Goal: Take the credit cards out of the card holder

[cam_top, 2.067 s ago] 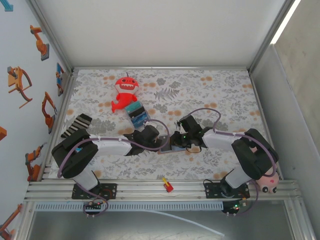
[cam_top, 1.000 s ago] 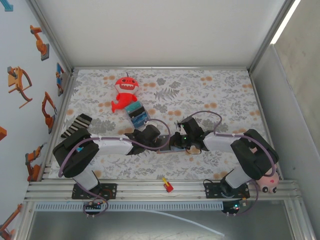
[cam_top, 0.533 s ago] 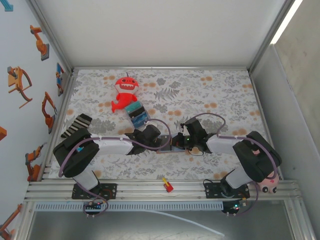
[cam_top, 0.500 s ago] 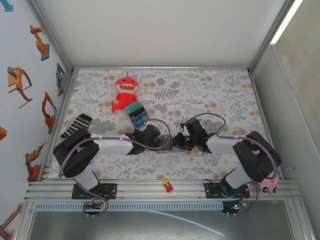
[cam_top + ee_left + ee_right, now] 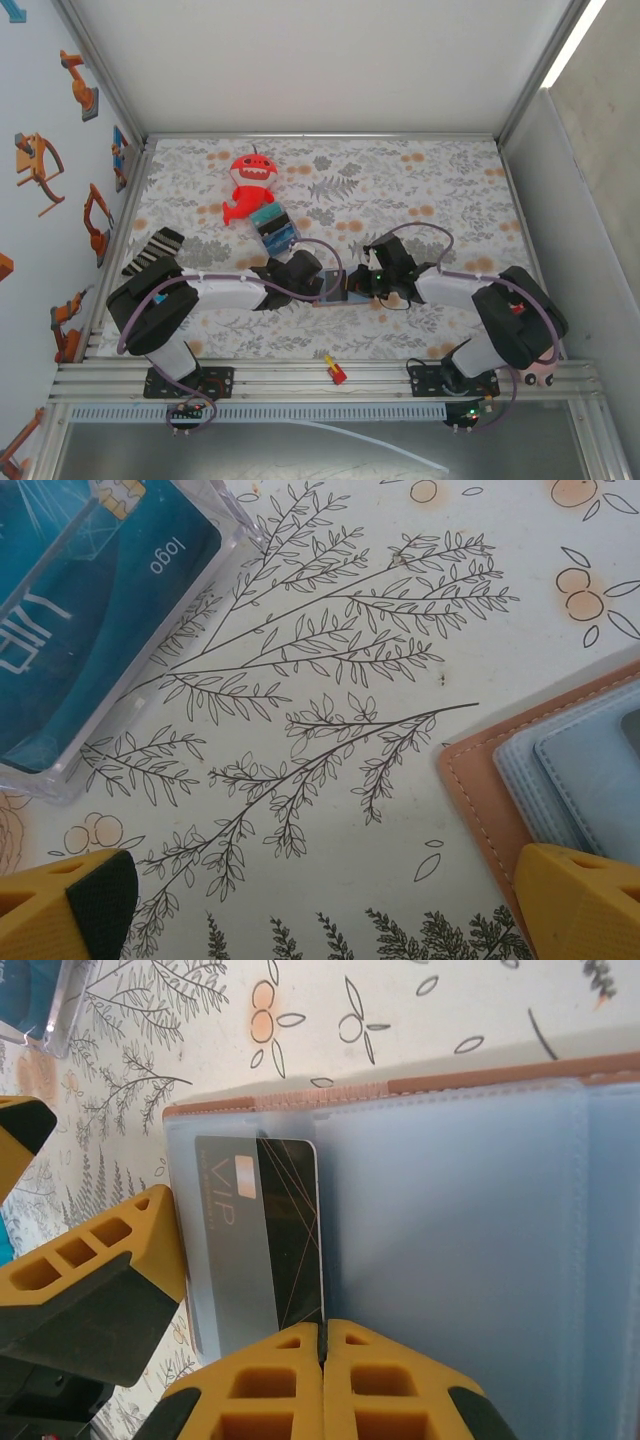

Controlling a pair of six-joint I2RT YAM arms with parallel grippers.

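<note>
The table, under a cloth printed with leaves and flowers, takes up the middle of the scene. The left arm and the right arm bend inward from the near edge and meet around the middle of the near half. A red plush toy lies at the far left. Just nearer than it is a clear case of teal and blue cards, and a striped sock lies by the left edge. The card holder lies opened flat between the two grippers, pale blue-grey inside facing up with a tan stitched border. Its long axis runs left to right. The left gripper has its jaws spread wide over bare cloth. One yellow finger sits at the tan corner of the holder's left end, and the other is well apart from it, near the clear case. A dark grey card marked VIP sits in the pocket at that same left end, its long axis crossing the holder's. The right gripper has its jaws pressed fully together, tips right at the card's corner. Whether the card's edge is pinched between them cannot be told. A small red and yellow piece rests on the near rail.
</note>
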